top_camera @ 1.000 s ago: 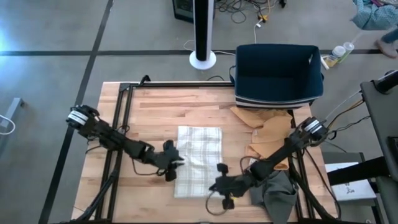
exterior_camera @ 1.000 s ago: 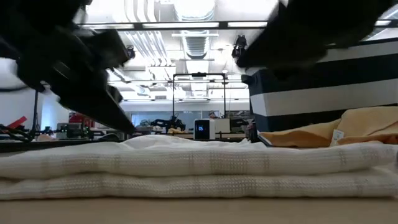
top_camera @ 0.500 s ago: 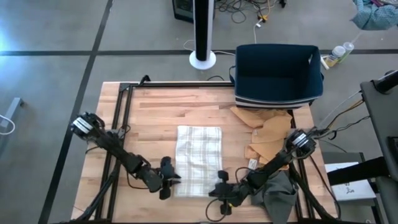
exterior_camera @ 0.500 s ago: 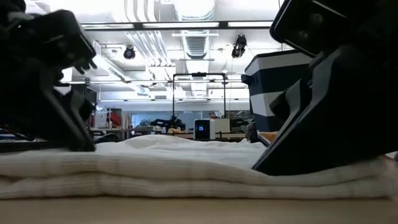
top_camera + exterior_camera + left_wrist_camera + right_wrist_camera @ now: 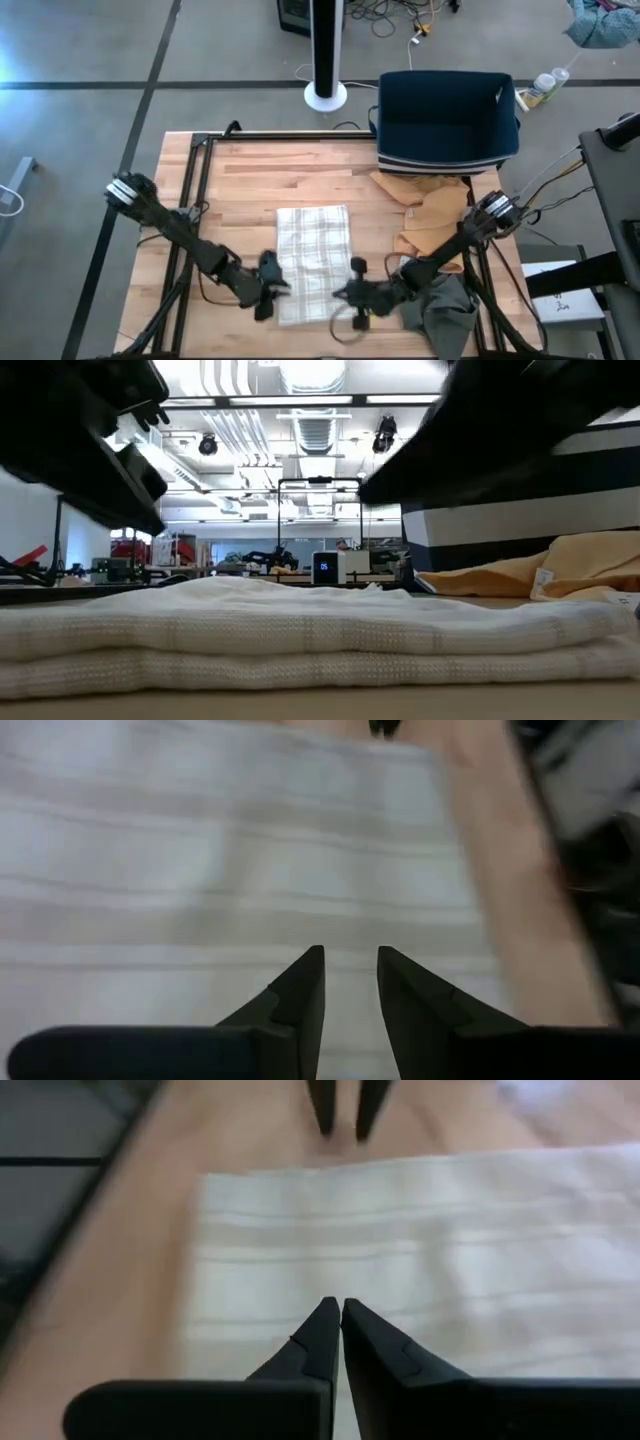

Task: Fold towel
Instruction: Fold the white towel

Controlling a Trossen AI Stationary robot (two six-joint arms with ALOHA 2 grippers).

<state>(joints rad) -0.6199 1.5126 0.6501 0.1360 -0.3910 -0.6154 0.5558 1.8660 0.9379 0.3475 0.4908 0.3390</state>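
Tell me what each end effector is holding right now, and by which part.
Neither is holding anything. The left end effector and the right end effector sit at opposite side edges of the white plaid towel, but no cloth is pinched.

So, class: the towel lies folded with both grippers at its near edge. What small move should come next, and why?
Probably lower both grippers to nudge the towel straight. The towel already lies doubled on the table; the right gripper is shut on nothing, and the left gripper, slightly parted, holds nothing either.
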